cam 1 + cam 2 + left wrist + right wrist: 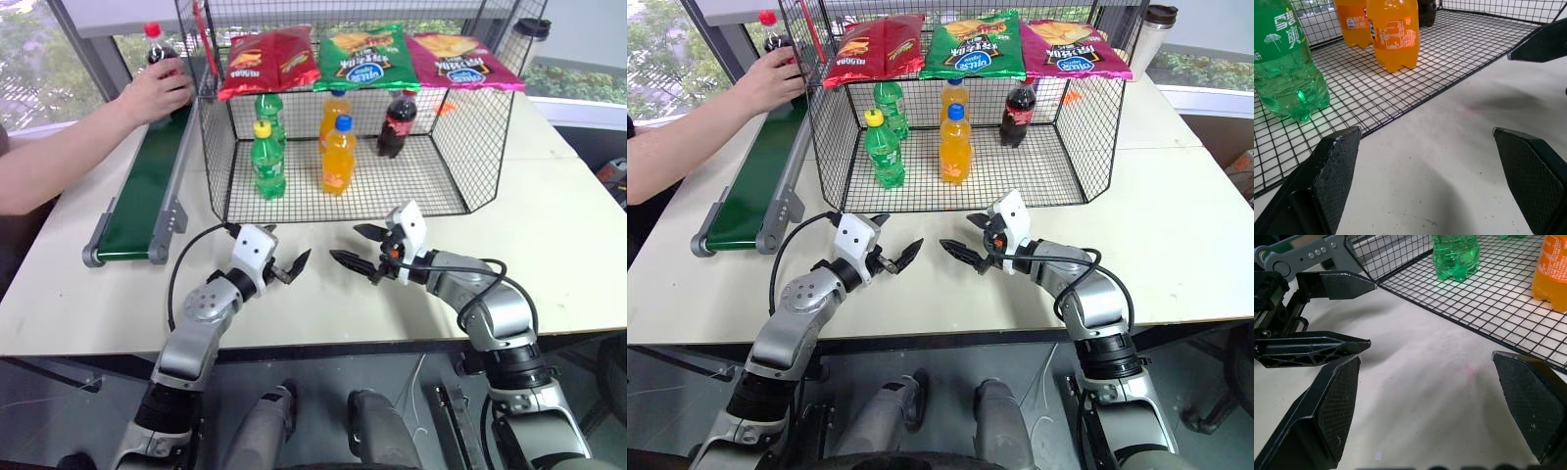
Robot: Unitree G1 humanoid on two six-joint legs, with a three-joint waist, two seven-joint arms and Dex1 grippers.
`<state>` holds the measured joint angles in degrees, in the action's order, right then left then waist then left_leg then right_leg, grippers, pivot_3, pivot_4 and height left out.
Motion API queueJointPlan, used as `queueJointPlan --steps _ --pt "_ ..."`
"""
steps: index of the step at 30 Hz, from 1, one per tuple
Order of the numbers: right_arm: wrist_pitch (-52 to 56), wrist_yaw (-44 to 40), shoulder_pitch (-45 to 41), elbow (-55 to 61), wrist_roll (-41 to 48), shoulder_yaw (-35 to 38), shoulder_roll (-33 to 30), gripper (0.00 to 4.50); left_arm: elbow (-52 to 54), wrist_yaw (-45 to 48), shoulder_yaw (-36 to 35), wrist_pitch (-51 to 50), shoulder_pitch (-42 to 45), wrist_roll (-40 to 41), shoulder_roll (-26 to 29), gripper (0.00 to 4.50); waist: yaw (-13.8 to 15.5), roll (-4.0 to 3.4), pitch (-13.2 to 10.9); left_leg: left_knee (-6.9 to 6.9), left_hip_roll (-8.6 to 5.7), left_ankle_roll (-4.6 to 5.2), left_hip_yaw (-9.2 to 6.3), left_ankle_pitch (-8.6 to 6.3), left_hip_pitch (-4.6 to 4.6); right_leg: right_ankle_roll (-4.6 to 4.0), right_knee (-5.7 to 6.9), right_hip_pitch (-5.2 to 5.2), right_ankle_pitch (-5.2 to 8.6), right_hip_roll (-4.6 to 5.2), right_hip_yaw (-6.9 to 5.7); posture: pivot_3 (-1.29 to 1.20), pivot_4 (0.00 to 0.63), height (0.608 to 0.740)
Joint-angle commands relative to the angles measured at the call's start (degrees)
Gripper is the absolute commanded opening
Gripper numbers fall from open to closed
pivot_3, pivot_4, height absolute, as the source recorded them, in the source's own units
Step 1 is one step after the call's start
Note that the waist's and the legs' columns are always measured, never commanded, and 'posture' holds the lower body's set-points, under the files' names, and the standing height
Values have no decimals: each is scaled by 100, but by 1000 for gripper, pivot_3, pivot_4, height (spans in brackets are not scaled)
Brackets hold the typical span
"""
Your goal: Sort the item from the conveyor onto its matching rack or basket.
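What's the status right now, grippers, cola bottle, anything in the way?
Left gripper and right gripper open, empty, over table. Cola bottle at conveyor's far end, in a person's hand. That hand's clear of both grippers.

Pale table (549, 225) bearing green conveyor (142, 191) at left, black wire-mesh cage (460, 147) just beside.

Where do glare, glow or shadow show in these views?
Left wrist view: light glows through the green soda bottle; soft shadow on the table. Left eye view: bright daylight in the windows behind the wire cage.
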<state>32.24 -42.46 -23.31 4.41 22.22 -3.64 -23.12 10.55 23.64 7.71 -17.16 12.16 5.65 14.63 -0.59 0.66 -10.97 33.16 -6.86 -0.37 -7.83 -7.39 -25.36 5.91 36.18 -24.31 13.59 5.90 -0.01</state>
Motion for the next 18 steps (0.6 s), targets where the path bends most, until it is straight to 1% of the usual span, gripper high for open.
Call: queueJointPlan --steps 1,13,16,18 --pt "-10 -33 -142 290 92 46 -11 4432 72 30 9 90 85 -12 -3 4500 0 0 0 0 0 0 0 0 0 0 0 0 0 0 0 0 150 738" --pt "-5 -74 -182 294 100 32 -8 4432 111 8 -30 114 63 4 -16 4500 0 0 0 0 0 0 0 0 0 0 0 0 0 0 0 0 150 738" --pt "3 -75 -190 314 100 27 -3 4432 254 -10 -81 18 5 27 23 4500 0 0 0 0 0 0 0 0 0 0 0 0 0 0 0 0 150 738" --pt "30 -91 -197 384 126 30 -13 4432 541 -65 -287 -106 -123 143 71 4500 -3 0 0 0 0 0 0 0 0 0 0 0 0 0 0 0 150 738"
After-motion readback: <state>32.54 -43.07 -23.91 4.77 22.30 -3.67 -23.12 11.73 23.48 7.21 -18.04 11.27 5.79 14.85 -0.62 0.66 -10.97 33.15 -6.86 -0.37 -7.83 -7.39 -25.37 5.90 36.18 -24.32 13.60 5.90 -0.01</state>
